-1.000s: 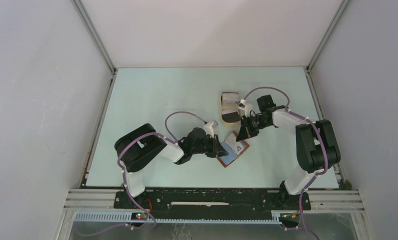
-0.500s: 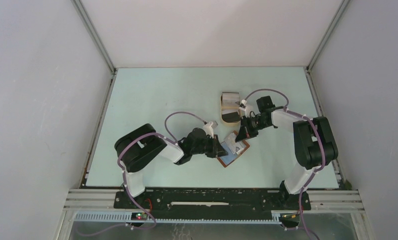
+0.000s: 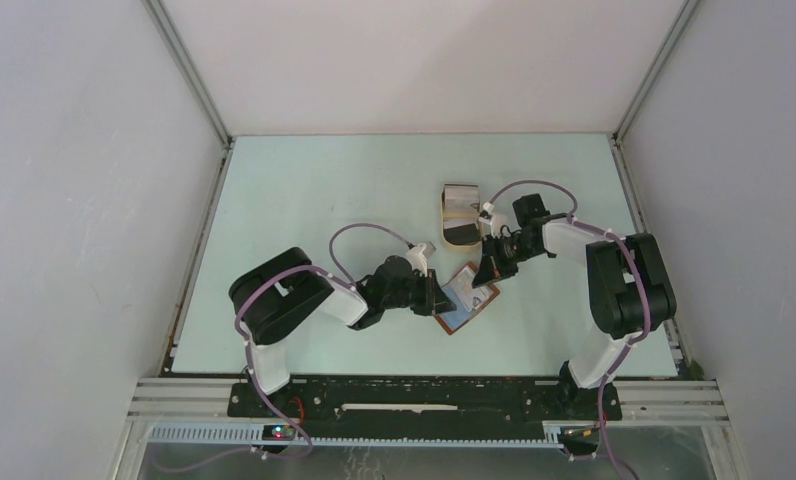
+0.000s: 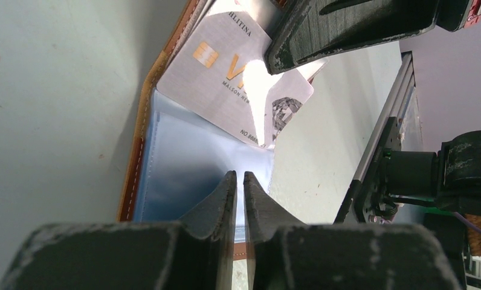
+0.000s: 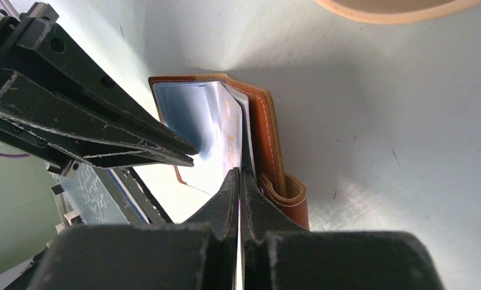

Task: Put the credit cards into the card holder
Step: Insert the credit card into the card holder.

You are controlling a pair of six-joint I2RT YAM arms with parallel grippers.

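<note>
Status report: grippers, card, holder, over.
Left gripper nearly shut over card holder. Right gripper shut on card, card at holder's opening. Nothing blocking.

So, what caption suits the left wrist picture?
Left gripper is nearly shut and empty at the clear sleeve of the card holder as the right gripper holds a pale credit card over it.

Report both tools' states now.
Left tool: closed, empty, at clear sleeve of the reddish-brown leather card holder.
Right tool: closed on a white rectangular credit card.
</note>
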